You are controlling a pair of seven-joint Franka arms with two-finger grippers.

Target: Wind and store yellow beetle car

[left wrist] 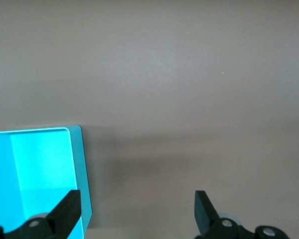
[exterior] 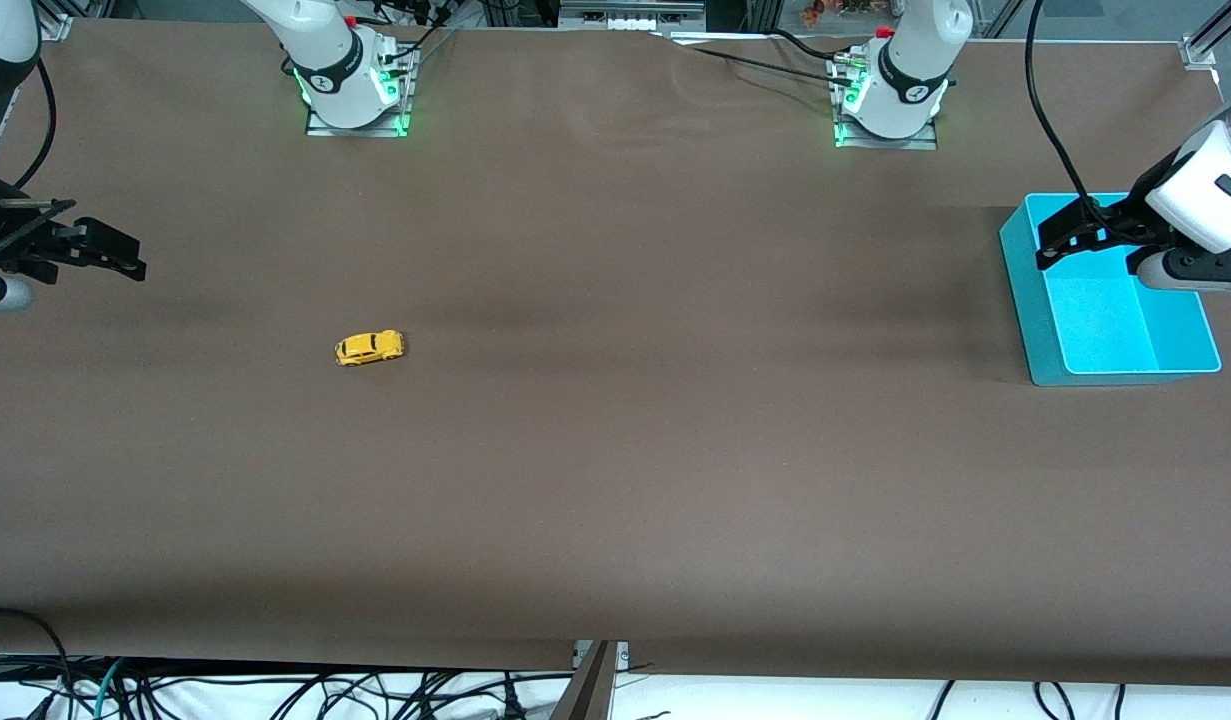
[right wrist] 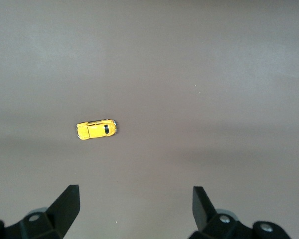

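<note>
I see the tiny bright yellow beetle-shaped toy car (exterior: 369,347) lower left of centre on the brown worktop (exterior: 615,450), right gripper (exterior: 125,258) at frame's left edge, fingers spread wide, empty, left gripper (exterior: 1060,243) over the cyan plastic bin (exterior: 1027,300), fingers likewise apart, empty.

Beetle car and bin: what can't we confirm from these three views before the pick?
- yellow beetle car: winding mechanism not visible; too small in front and right wrist views.
- cyan bin: the left gripper covers part of its interior in front view; left wrist view cuts the bin off at the edge.
- right gripper: its arm is cut off at the front view's edge.
</note>
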